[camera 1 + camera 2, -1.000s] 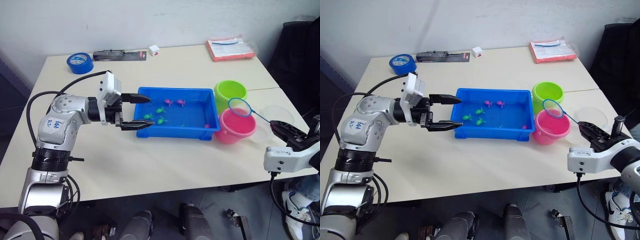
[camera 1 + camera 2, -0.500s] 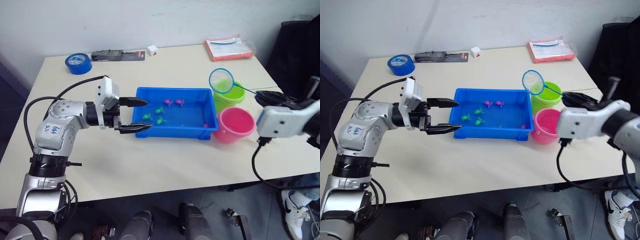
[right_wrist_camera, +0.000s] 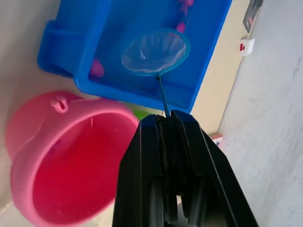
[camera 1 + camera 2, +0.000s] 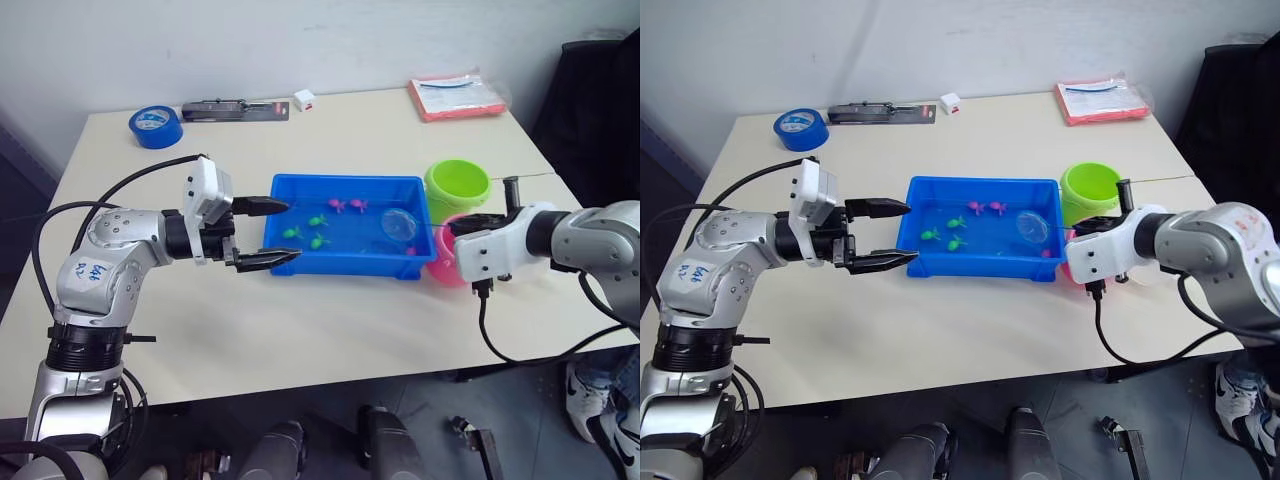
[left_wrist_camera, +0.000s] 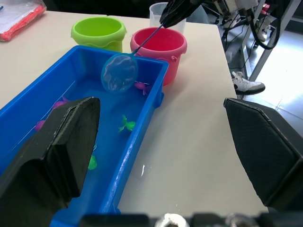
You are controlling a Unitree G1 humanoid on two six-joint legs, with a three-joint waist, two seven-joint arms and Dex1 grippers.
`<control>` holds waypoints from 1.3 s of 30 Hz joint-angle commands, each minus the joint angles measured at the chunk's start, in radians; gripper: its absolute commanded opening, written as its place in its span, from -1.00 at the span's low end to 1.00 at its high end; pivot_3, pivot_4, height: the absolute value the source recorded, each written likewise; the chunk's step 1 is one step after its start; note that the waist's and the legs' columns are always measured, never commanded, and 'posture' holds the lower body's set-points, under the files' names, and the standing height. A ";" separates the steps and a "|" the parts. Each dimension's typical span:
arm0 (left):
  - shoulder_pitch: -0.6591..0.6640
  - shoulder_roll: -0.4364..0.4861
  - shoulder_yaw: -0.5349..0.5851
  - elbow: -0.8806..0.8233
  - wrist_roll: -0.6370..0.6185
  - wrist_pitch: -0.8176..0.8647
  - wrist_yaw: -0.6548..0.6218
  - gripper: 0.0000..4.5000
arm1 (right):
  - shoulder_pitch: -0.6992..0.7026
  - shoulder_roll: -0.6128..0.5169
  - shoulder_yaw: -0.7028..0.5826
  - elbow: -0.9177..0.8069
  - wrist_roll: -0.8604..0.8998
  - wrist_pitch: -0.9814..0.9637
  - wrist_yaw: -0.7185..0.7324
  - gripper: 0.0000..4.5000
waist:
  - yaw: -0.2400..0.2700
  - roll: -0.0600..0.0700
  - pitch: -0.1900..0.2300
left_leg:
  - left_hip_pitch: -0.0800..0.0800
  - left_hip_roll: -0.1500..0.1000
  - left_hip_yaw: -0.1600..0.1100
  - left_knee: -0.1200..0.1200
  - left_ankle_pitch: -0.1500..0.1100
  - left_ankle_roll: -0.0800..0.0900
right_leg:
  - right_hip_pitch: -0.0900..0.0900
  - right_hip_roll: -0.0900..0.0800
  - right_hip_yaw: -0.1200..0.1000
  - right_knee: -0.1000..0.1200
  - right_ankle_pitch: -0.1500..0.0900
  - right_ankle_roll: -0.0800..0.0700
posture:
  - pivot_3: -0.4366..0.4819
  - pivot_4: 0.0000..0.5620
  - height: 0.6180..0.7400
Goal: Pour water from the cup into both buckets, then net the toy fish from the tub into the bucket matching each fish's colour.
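Netting step: our right gripper (image 3: 166, 124) clamped the net (image 4: 398, 224) above the tub (image 4: 300, 262); best dipped slowly beneath one pink fish (image 3: 96, 69), hoop level.

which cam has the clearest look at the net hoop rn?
Right wrist view: the net hoop faces the lens, mesh and rim whole, above the tub. Left wrist view shows it smaller and angled; the eye views show a faint ring.
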 commanded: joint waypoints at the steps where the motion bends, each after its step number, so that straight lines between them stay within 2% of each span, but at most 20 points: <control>1: 0.007 0.010 0.031 -0.049 -0.028 0.005 0.013 1.00 | -0.062 0.010 0.031 0.055 -0.070 -0.101 -0.024 -0.65 | -0.004 0.000 0.000 | 0.000 0.000 0.000 0.000 0.000 0.000 | 0.000 0.000 0.000 0.000 0.000 0.000 | -0.05 -0.47 1.00; 9: 0.019 0.010 0.036 -0.068 -0.038 0.015 0.026 1.00 | -0.114 0.027 0.075 0.122 -0.155 -0.222 -0.044 -0.65 | -0.013 0.000 0.000 | -0.001 0.000 0.000 0.000 0.000 0.000 | 0.000 0.001 0.000 0.000 0.000 0.000 | -0.05 -0.47 1.00; 17: 0.023 0.014 0.039 -0.075 -0.046 0.021 0.035 1.00 | -0.090 0.021 0.068 0.109 -0.159 -0.239 -0.010 -0.65 | -0.013 0.000 0.000 | -0.001 0.000 0.000 0.000 0.000 0.000 | 0.000 0.001 0.000 0.001 0.000 0.000 | -0.05 -0.47 1.00; 27: 0.021 0.012 0.034 -0.071 -0.047 0.018 0.039 1.00 | -0.040 0.084 0.023 -0.022 -0.014 -0.073 0.082 -0.65 | -0.014 0.000 0.000 | 0.000 0.001 0.000 0.000 0.000 0.000 | 0.000 0.001 0.000 0.001 0.000 0.000 | -0.05 -0.47 1.00; 31: 0.021 0.010 0.033 -0.071 -0.047 0.018 0.040 1.00 | -0.070 0.089 0.026 0.010 -0.087 -0.071 0.036 -0.65 | -0.013 0.000 0.000 | -0.001 0.001 0.000 0.000 0.000 -0.001 | 0.000 0.002 0.000 0.001 0.000 0.000 | -0.05 -0.47 1.00; 39: 0.039 0.016 0.042 -0.090 -0.053 0.026 0.047 1.00 | -0.065 0.089 0.037 0.038 -0.136 -0.034 0.043 -0.65 | -0.013 0.000 0.000 | -0.001 0.001 0.000 0.000 0.000 -0.001 | 0.000 0.002 0.000 0.001 0.000 0.000 | -0.05 -0.47 1.00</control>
